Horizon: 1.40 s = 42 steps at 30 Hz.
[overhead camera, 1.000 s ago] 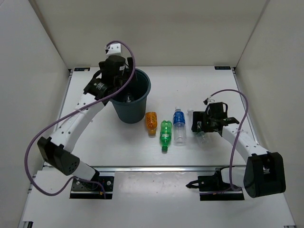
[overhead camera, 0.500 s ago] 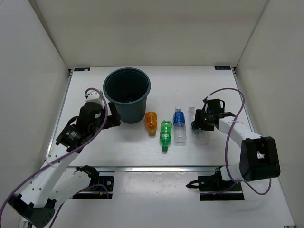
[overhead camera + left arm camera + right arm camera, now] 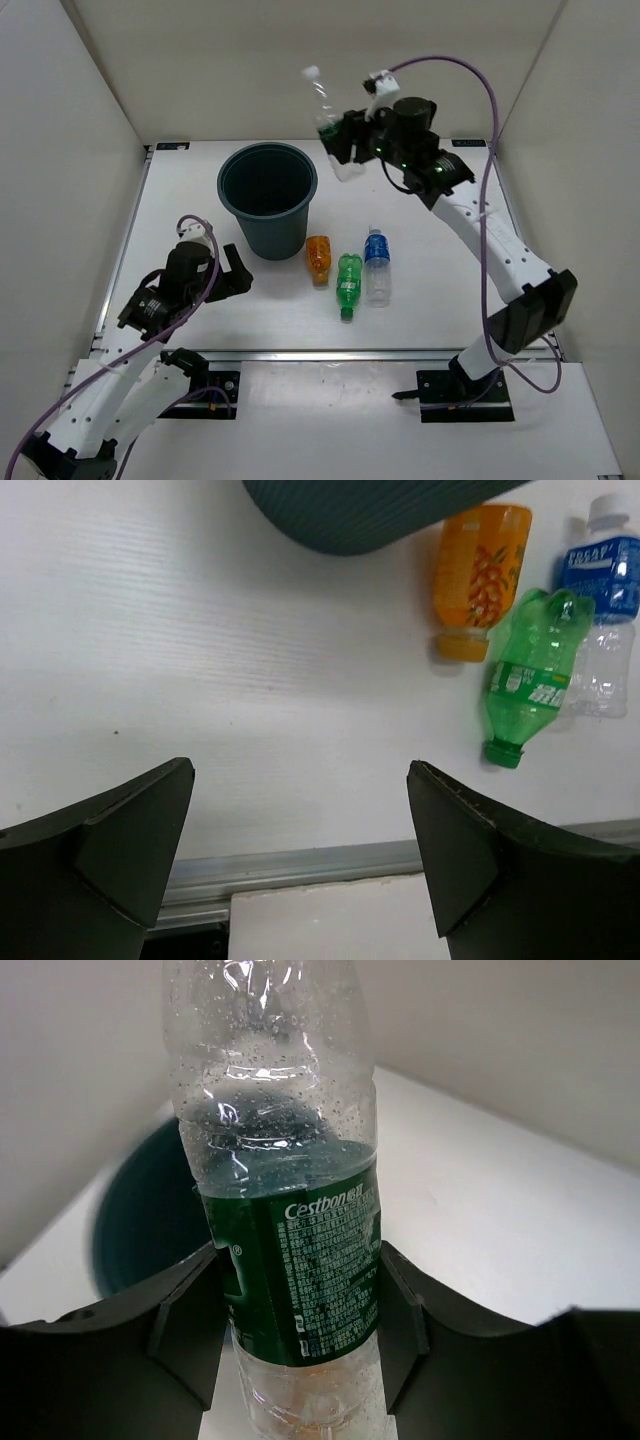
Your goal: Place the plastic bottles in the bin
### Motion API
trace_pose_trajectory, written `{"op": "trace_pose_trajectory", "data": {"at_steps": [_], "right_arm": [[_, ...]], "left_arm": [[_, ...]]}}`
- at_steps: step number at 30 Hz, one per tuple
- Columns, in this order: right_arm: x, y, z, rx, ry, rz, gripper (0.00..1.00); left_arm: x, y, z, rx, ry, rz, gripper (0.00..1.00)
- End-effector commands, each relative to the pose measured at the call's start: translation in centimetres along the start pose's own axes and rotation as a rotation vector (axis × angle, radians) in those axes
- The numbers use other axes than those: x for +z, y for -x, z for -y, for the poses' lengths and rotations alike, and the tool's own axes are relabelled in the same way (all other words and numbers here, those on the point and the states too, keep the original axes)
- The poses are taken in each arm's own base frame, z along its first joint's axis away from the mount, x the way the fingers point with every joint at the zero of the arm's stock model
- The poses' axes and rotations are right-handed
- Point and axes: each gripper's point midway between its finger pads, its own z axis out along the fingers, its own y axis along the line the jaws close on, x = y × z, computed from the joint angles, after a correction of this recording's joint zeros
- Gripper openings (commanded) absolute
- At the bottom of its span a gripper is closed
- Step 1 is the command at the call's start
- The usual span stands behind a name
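We see the right gripper clamped around a clear bottle with a green label. It holds the bottle in the air, cap uppermost and leaning slightly, just right of the bin. The bin, round and dark teal, stands open on the white table. Beside it, three bottles lie in a row: an orange bottle, a green bottle and a clear bottle with a blue label. The left gripper hangs low over the table, left of the bin, with its jaws spread wide and nothing between them.
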Motion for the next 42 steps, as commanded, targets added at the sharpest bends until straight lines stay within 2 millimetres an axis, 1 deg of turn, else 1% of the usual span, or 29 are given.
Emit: {"op": "trace_pose_trajectory", "data": {"at_steps": [1,2,3,4,5,6,7,9,11,13,17,19,21,22,23,24,26,27,29,31,33,34,35,36,37,38,40,41,42], "right_arm": [[3.6,3.1,-5.6,-0.048,0.196,0.103,0.41],[5.1,3.7,-6.7,-0.058,0.228,0.117,0.41],[5.1,5.4,-8.8,-0.069,0.28,0.154,0.41],[7.0,4.4,-9.1,-0.077,0.289,0.13,0.41],[8.4,4.7,-10.4,-0.081,0.312,0.14,0.41],[8.4,6.1,-12.1,-0.098,0.347,0.172,0.42],[10.3,4.6,-12.0,-0.098,0.343,0.136,0.43],[12.1,4.2,-13.5,-0.094,0.376,0.129,0.46],[12.7,3.3,-14.6,-0.086,0.395,0.099,0.49],[12.8,2.1,-15.7,-0.117,0.407,0.077,0.62],[11.9,2.4,-16.3,-0.145,0.398,0.082,0.82],[10.8,3.6,-16.2,-0.135,0.422,0.097,0.94],[9.8,4.0,-16.0,-0.137,0.445,0.096,1.0],[9.0,4.5,-15.9,-0.143,0.436,0.103,0.99],[9.0,3.7,-15.6,-0.142,0.425,0.082,0.99],[7.9,4.6,-15.6,-0.152,0.422,0.099,0.99],[6.4,5.0,-14.3,-0.169,0.358,0.114,0.99],[6.6,3.8,-13.6,-0.167,0.327,0.095,0.99],[4.0,4.7,-12.6,-0.167,0.289,0.122,1.0],[2.5,3.8,-10.6,-0.158,0.225,0.104,0.99],[-0.5,3.0,-7.3,-0.123,0.119,0.1,0.99],[-0.4,0.3,-5.2,-0.094,0.061,0.044,0.99],[-2.6,1.0,-4.6,-0.061,0.037,0.07,0.99],[-4.2,0.1,-2.6,-0.038,-0.011,0.072,0.99],[-4.6,-2.2,-0.4,-0.008,-0.056,0.026,0.99],[-6.6,-1.9,0.0,0.026,-0.067,0.045,0.99],[-9.3,-4.9,4.1,0.095,-0.174,0.009,0.99],[-9.9,-7.5,6.1,0.135,-0.23,-0.044,0.99],[-11.2,-8.0,6.6,0.155,-0.251,-0.052,1.0]], "left_arm": [[0.3,-1.3,0.4,-0.031,-0.033,-0.053,0.99],[0.4,-1.4,0.5,-0.028,-0.037,-0.055,0.99],[0.6,-1.6,0.8,-0.016,-0.046,-0.073,0.99],[0.8,-1.9,0.7,-0.013,-0.042,-0.086,0.99],[0.9,-2.0,0.6,-0.009,-0.034,-0.097,0.98],[1.2,-2.2,0.5,-0.004,-0.028,-0.105,0.98],[1.1,-2.2,0.7,0.006,-0.035,-0.102,0.99],[1.2,-2.1,0.7,0.009,-0.033,-0.106,0.99],[1.3,-1.8,0.7,0.008,-0.022,-0.095,0.99],[1.6,-1.8,1.0,0.004,-0.024,-0.091,0.98],[2.4,-2.1,1.8,0.011,-0.039,-0.099,0.99],[2.9,-2.1,2.2,0.018,-0.042,-0.107,0.99],[3.3,-2.2,2.7,0.04,-0.044,-0.111,0.99],[3.6,-1.9,3.2,0.04,-0.045,-0.098,0.98],[3.8,-2.3,3.7,0.053,-0.049,-0.109,0.99],[3.9,-1.7,4.7,0.059,-0.077,-0.09,0.99],[4.7,-1.2,6.3,0.064,-0.105,-0.079,0.99],[5.2,-1.6,6.7,0.077,-0.096,-0.086,0.99],[5.8,-1.2,7.9,0.077,-0.097,-0.073,0.99],[6.5,-1.9,9.5,0.095,-0.119,-0.088,0.99],[7.3,-1.8,10.8,0.091,-0.13,-0.066,0.99],[8.1,-2.1,10.9,0.095,-0.101,-0.053,0.99],[8.4,-1.8,11.6,0.08,-0.111,-0.037,0.98],[8.9,-1.8,12.7,0.087,-0.124,-0.03,0.99],[9.5,-1.8,13.4,0.101,-0.116,-0.019,0.99],[10.1,-2.6,13.9,0.126,-0.105,-0.03,0.99],[11.1,-1.8,14.4,0.155,-0.061,0.019,0.99],[12.0,-2.2,14.7,0.161,-0.045,0.007,0.99],[12.2,-1.8,15.3,0.153,-0.049,0.016,0.99]]}}
